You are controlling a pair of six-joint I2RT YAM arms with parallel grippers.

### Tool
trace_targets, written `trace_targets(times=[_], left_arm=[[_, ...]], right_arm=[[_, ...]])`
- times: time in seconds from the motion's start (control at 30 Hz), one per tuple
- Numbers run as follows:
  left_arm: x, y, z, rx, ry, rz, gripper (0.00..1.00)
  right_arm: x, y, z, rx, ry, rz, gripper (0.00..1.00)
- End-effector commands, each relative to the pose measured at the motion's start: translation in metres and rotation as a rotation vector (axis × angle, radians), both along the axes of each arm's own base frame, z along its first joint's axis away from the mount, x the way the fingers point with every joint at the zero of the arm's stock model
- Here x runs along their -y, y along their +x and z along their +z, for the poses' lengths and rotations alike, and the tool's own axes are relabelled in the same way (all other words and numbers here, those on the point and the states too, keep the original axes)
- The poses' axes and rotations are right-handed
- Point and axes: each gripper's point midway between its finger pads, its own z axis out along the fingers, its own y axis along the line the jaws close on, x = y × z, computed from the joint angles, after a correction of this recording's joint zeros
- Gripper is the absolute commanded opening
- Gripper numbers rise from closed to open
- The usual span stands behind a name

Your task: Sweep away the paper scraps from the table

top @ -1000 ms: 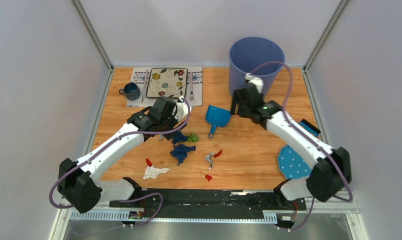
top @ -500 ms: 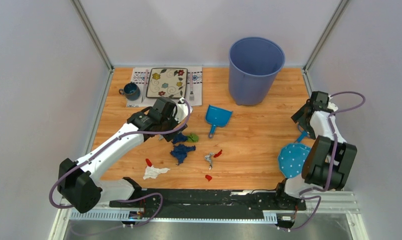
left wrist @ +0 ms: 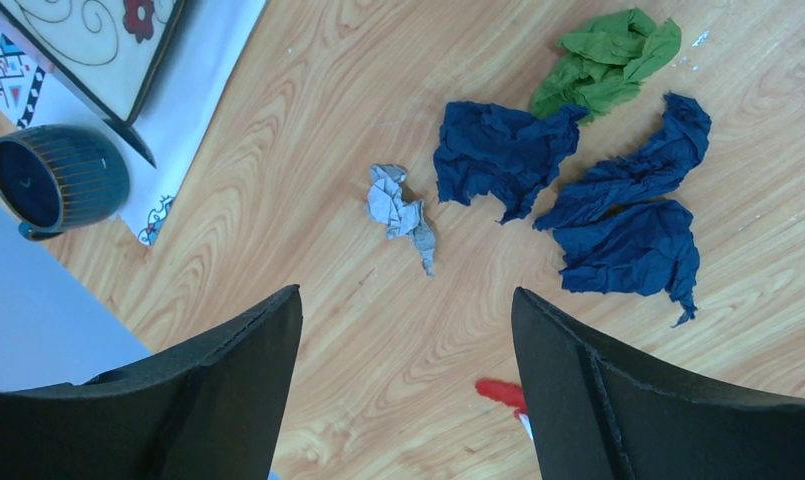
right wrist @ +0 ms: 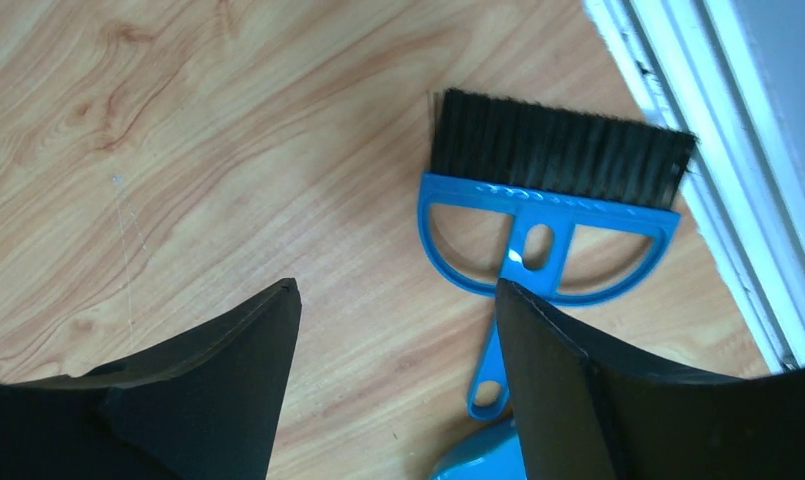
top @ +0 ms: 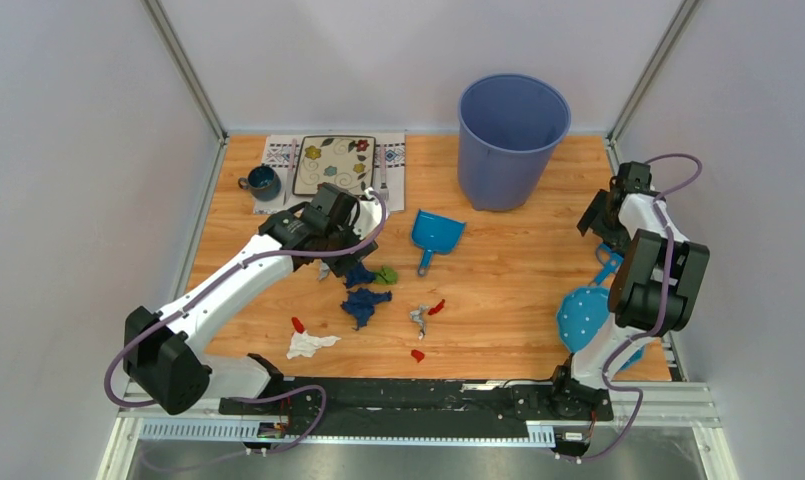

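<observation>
Going for the brush [right wrist: 553, 160] at the right edge of the bench [top: 508, 290], with the right jaws wide open just above it. Holding the left jaws, open and empty too, over the paper scraps [top: 366, 300] near the middle, a bit left. Next: drop lower, line up, then squeeze shut.

Left arm extended forward, left gripper [left wrist: 403, 305] facing down, jaws wide apart. Right arm folded upright at the right side; right gripper [right wrist: 393, 300] likewise spread, holding nothing.
</observation>
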Motion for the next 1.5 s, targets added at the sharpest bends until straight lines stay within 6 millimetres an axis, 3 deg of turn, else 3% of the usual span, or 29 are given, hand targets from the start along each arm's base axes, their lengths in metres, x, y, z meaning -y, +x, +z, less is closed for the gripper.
trace_targets(times=[0.0,0.3,0.4,0.63,0.73,0.77,0.83,0.87,0.97,1.03,1.23,1.47], left_arm=[[-0.003,0.006,0.014,0.022,0.020,0.004,0.84],[-0.007,0.007,0.012,0.023,0.047,0.006,0.84],[-0.006,0.008,0.009,0.015,0.049,0.002,0.83],[-0.007,0.006,0.009,0.018,0.049,-0.006,0.83],[-0.007,0.006,0.011,0.024,0.049,-0.007,0.83],[-0.007,0.007,0.012,0.025,0.048,-0.007,0.83],[-0.006,0.007,0.014,0.030,0.041,-0.011,0.83],[-0.007,0.006,0.014,0.031,0.043,-0.011,0.83],[-0.007,0.004,0.012,0.026,0.044,-0.014,0.83],[-0.008,0.002,0.008,0.013,0.047,-0.018,0.83],[-0.010,-0.011,-0.006,-0.041,0.051,-0.045,0.83],[0.000,-0.026,-0.022,-0.108,0.002,-0.111,0.83]], right_arm=[[-0.007,0.021,-0.010,0.009,0.072,0.091,0.73],[0.006,0.024,-0.023,-0.024,0.057,0.077,0.73],[0.001,0.029,-0.030,-0.017,0.083,0.100,0.72],[0.000,0.018,-0.053,-0.104,0.080,0.088,0.64],[-0.008,0.021,-0.054,-0.108,0.074,0.120,0.49],[-0.010,0.021,-0.054,-0.111,0.071,0.129,0.37],[-0.020,0.022,-0.055,-0.117,0.067,0.161,0.25],[-0.025,0.023,-0.054,-0.116,0.068,0.178,0.15],[-0.050,0.026,-0.052,-0.116,0.068,0.244,0.00],[-0.075,0.025,-0.052,-0.116,0.074,0.305,0.00],[-0.141,0.019,-0.025,-0.007,0.196,0.425,0.00],[-0.197,-0.016,0.002,0.034,0.222,0.581,0.00]])
